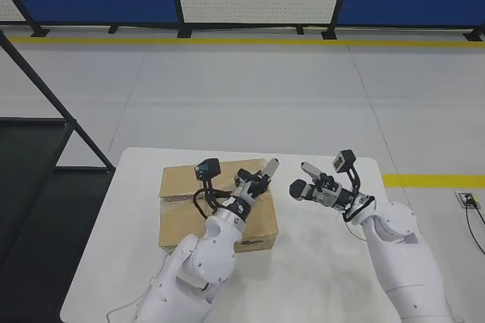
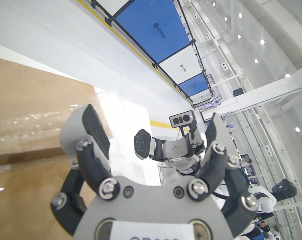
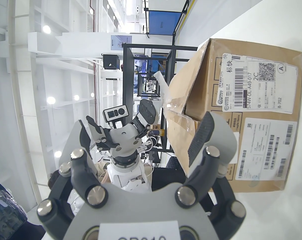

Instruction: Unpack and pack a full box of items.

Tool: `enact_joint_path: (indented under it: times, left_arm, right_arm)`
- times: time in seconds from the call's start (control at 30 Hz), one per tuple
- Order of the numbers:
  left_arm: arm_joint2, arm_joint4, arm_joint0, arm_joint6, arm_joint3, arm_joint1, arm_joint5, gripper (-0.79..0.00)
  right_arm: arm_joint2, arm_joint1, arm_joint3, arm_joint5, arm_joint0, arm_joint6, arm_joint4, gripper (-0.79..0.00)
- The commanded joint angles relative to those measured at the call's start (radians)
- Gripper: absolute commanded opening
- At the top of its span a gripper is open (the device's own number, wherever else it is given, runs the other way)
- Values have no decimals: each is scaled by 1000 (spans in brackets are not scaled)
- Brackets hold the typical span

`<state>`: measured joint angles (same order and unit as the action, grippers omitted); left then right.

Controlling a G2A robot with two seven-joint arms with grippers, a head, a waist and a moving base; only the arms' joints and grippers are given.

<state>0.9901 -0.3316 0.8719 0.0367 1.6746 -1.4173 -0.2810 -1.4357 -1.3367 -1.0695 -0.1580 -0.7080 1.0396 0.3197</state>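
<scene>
The left gripper (image 1: 257,171) hovers with its fingers spread wide and nothing between them. The cardboard box (image 1: 182,184) lies just below those fingers. The right gripper (image 1: 301,180) (likewise splayed and empty) hangs just off the box's side, its fingertips pointing toward the left fingers but apart from them. The box side facing the right fingers carries shipping labels (image 3: 259,86). The box rests on the white table (image 1: 315,266).
</scene>
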Motion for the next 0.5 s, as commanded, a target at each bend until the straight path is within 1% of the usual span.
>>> enact_joint_path:
  times: [0.0, 0.13, 0.23, 0.27, 0.33, 0.47]
  left_arm:
    - [25, 3, 13, -4, 38, 2, 4, 0]
    - [117, -7, 76, 13, 178, 16, 15, 0]
    - [228, -18, 146, 40, 300, 32, 18, 0]
    - [272, -10, 170, 49, 335, 37, 19, 0]
    - [371, 15, 217, 65, 394, 46, 17, 0]
    - [583, 55, 326, 95, 464, 62, 25, 0]
  right_arm:
    - [8, 1, 3, 2, 7, -1, -3, 0]
    - [18, 4, 6, 2, 28, -3, -11, 0]
    - [27, 9, -4, -9, 48, 1, -44, 0]
    - [33, 12, -9, -13, 56, 3, -70, 0]
    - [38, 16, -7, 10, 67, -68, -148, 0]
    - [38, 16, -7, 10, 67, -68, -148, 0]
